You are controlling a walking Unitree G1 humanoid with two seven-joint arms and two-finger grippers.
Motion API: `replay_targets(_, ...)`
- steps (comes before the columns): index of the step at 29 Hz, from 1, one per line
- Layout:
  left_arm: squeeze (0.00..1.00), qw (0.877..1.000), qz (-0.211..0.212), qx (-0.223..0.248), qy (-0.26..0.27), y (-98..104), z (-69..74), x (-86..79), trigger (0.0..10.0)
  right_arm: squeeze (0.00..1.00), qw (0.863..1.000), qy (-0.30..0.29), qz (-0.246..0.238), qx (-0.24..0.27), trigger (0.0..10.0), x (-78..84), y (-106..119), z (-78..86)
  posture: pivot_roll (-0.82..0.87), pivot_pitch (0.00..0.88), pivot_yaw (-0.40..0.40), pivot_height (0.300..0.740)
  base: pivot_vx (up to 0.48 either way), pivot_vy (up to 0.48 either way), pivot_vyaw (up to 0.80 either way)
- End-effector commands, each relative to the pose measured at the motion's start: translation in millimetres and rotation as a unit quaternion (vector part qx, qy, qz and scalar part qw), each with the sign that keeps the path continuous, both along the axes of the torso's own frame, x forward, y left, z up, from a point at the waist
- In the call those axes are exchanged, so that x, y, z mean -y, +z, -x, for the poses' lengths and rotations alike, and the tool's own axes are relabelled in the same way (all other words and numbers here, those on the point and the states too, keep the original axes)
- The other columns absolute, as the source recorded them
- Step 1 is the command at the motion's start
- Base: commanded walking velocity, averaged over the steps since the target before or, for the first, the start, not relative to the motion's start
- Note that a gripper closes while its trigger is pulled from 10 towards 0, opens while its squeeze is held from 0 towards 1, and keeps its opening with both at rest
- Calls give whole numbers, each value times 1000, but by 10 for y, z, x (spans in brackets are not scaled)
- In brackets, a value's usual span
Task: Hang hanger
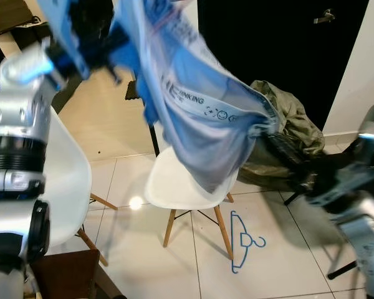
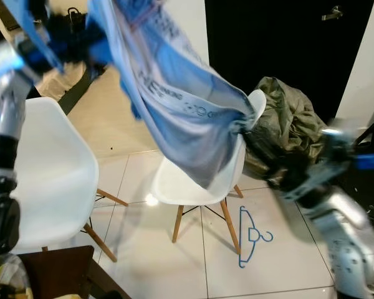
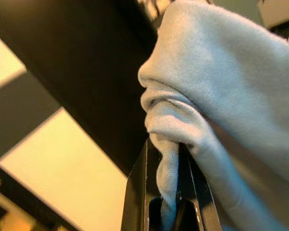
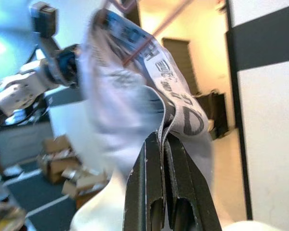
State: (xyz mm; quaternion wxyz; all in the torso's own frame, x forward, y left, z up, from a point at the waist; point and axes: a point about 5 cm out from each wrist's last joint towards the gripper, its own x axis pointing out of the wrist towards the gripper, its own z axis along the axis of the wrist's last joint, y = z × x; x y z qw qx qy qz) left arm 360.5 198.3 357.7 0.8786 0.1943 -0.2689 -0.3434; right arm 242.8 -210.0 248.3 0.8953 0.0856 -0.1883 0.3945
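A blue garment (image 1: 199,93) with printed lettering hangs stretched in the air between my two arms. My left gripper (image 1: 103,40) is raised at the upper left, shut on a bunched fold of the garment (image 3: 183,120). Lower on the right, my right gripper (image 1: 268,128) is shut on the garment's printed hem (image 4: 173,106). A blue hanger (image 1: 243,243) lies flat on the tiled floor, below and in front of the garment, beside a chair leg. Neither gripper touches the hanger.
A white chair (image 1: 181,184) with wooden legs stands under the garment. Another white chair (image 1: 65,180) is close on my left. An olive bag (image 1: 293,124) rests behind the first chair by a black door (image 1: 268,43). A dark stand leg (image 1: 343,268) is at the right.
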Motion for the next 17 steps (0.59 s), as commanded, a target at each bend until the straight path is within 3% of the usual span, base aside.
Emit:
replay_targets(1,0,999,-27,18,10,56,44,-60,10000,0,1000,20,9,-4,0,-41,-17,37,-127,0,100,710,0,0,0)
replay_targets(4,0,999,-39,12,7,13,75,-112,10000,0,1000,-2,26,-7,0,67,-25,30,-125,0,97,710,0,0,0)
replay_targets(6,0,999,-37,7,-17,24,137,-136,10000,0,999,-42,34,-8,0,194,-11,-21,-123,0,93,710,0,0,0)
replay_targets(7,0,997,-48,-2,-62,6,216,-100,10000,0,997,-65,32,-7,0,248,9,-63,-120,0,90,710,0,0,0)
replay_targets(8,0,997,-48,-2,-62,6,216,-100,10000,0,997,-65,32,-7,0,248,9,-63,-120,0,90,710,0,0,0)
replay_targets(11,0,979,-90,-39,-178,-105,440,22,10000,0,994,-108,33,-6,0,321,26,-158,-114,0,85,710,0,0,0)
replay_targets(13,0,979,-90,-39,-178,-105,440,22,10000,0,994,-108,33,-6,0,321,26,-158,-114,0,85,710,0,0,0)
replay_targets(17,0,965,-133,-79,-213,-233,517,-25,10000,0,989,-141,34,-11,0,418,37,-206,-112,0,86,710,0,0,0)
